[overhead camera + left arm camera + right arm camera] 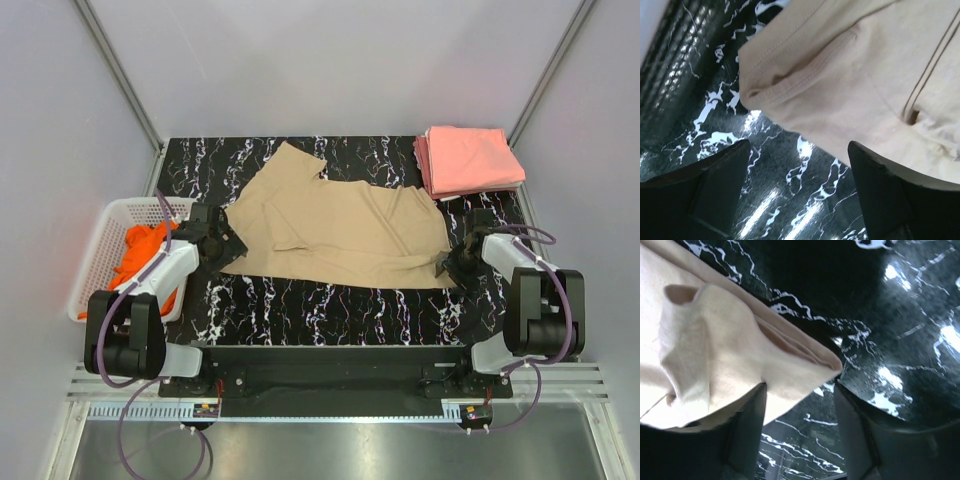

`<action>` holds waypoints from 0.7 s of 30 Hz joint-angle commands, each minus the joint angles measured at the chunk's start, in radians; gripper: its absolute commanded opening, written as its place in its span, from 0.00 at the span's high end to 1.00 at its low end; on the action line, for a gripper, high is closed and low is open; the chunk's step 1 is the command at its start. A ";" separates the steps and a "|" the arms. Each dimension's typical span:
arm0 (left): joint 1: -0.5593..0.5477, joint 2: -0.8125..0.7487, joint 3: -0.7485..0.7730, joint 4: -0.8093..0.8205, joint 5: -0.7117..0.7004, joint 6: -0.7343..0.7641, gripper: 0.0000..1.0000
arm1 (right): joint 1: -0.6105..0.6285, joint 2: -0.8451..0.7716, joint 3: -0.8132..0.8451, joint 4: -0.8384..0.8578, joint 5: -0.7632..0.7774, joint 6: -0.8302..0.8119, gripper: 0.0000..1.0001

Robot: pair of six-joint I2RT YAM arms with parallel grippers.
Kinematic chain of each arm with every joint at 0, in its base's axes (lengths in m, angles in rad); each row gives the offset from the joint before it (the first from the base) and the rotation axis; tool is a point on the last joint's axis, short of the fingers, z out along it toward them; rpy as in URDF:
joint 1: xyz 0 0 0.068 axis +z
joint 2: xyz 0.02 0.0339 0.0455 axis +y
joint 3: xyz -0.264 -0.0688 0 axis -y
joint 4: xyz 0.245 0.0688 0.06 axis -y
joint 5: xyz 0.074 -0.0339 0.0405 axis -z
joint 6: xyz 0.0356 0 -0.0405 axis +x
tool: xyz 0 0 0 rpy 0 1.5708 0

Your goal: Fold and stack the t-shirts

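Observation:
A tan t-shirt (340,225) lies spread and part-folded on the black marble table (330,305). My left gripper (230,245) is open at the shirt's left edge; in the left wrist view (799,146) bare marble shows between the fingers and the shirt's hemmed edge (840,65) lies just ahead. My right gripper (448,265) is open at the shirt's right front corner; in the right wrist view (800,386) the folded corner (790,365) reaches between the two fingers, unclamped. A stack of folded salmon-pink t-shirts (470,160) sits at the back right. An orange t-shirt (140,255) lies in the basket.
A white lattice basket (100,240) stands off the table's left edge beside the left arm. Grey walls with metal rails close in the back and sides. The pink stack is just behind the right arm.

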 commanded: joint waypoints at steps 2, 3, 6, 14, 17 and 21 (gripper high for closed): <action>0.025 -0.011 -0.030 0.113 -0.073 -0.053 0.14 | -0.001 0.032 0.004 0.062 -0.007 -0.012 0.46; 0.027 -0.005 -0.038 0.119 -0.081 -0.056 0.14 | -0.001 0.041 0.004 0.062 -0.006 -0.015 0.50; 0.030 0.027 -0.042 0.136 -0.098 -0.061 0.15 | -0.004 0.047 0.001 0.065 -0.007 -0.023 0.63; 0.033 0.090 -0.042 0.094 -0.147 -0.073 0.21 | -0.017 0.055 0.016 0.064 -0.007 -0.032 0.91; 0.033 0.032 -0.052 0.084 -0.222 -0.052 0.19 | -0.028 0.049 0.022 0.064 -0.006 -0.040 0.97; 0.034 0.064 0.007 0.040 -0.253 -0.004 0.17 | -0.042 0.049 0.031 0.064 -0.037 -0.051 1.00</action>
